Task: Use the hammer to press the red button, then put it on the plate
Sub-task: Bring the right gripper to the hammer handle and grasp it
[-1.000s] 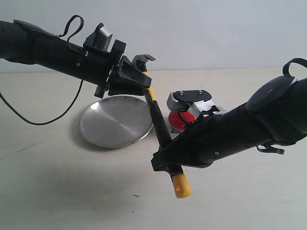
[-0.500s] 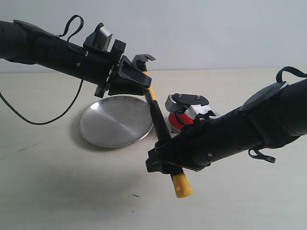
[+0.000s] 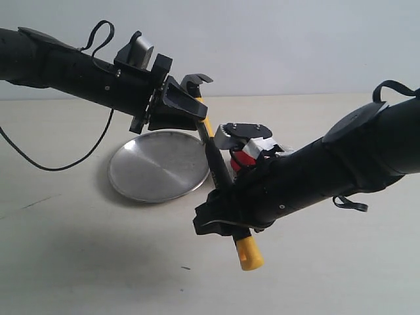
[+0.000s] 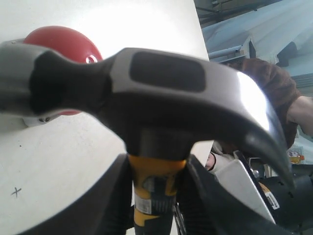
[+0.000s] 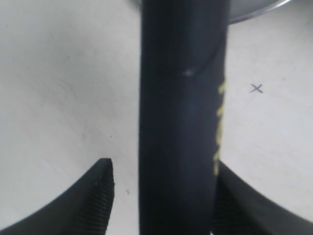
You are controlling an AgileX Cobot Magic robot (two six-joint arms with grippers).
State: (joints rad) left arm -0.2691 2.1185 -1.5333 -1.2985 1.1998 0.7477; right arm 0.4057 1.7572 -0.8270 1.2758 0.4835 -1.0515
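Exterior, hammer: the small claw hammer with dark metal head, black handle and yellow butt point(image 3: 215, 161) hangs slanted in the air between both grippers.
Exterior, left gripper: the left gripper point(image 3: 195, 113) clamps the neck just under the head.
Exterior, right gripper: the right gripper point(image 3: 220, 222) sits around the lower handle; the yellow butt sticks out past its jaws.
Exterior, hidden: the glossy red dome button point(image 3: 243, 159) is mostly covered by the right arm. The round silver metal plate point(image 3: 147, 174) lies on the table on the other side of the handle from the right gripper.
Left wrist, hammer: the head fills the view beyond the jaws, and the fingers point(image 4: 110, 196) pinch the yellow neck. The button point(image 4: 58, 41) is partly covered.
Right wrist, jaws: the handle point(image 5: 178, 122) stands between them. One ribbed pad point(image 5: 100, 191) is apart from it; contact of the other is unclear, so I judge no grip yet.
Handling: stiff, head-heavy, smooth handle; best to hold the black handle squarely.
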